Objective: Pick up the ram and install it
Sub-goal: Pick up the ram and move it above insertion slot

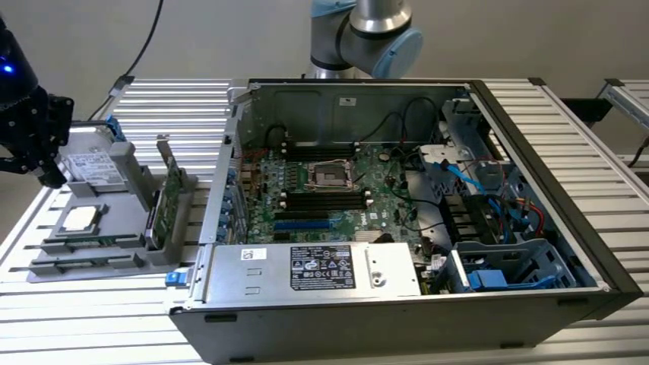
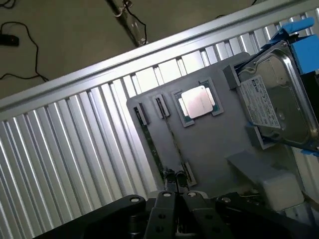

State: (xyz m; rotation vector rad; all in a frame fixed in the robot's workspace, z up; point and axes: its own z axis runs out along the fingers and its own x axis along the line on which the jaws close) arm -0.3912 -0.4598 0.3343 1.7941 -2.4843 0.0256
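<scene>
Claw [image 2: 175, 193] shut near ram [image 2: 155, 149], white-labelled drive [image 2: 276, 99] nearby

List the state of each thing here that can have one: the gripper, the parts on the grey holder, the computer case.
Black gripper: shut, over the holder.
Thin dark green ram: standing on edge in the grey plastic holder, not lifted.
Boxy silver hard drive: resting in the holder.
Square silver processor: lying flat in its recess.
Black computer case: open, on its side.
</scene>
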